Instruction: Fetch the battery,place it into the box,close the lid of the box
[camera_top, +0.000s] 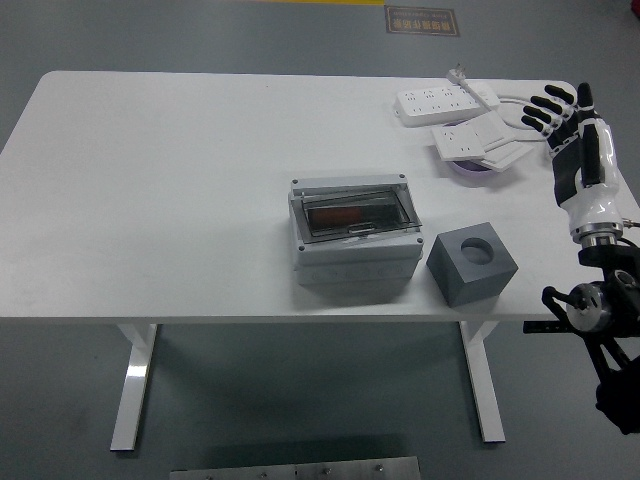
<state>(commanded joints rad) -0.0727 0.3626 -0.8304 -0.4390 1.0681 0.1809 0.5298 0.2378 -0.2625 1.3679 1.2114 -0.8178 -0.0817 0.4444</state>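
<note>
Right hand (566, 125) raised over worktop's (180, 190) right edge, fingers spread, empty; box (353, 238) lid down, well apart.

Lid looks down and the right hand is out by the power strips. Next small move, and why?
Probably pull the right robot hand back to rest. The gray box already has its clear lid lying flat, something reddish shows under it, and the gray block's round hole looks empty. The fingers are spread and hold nothing.
</note>
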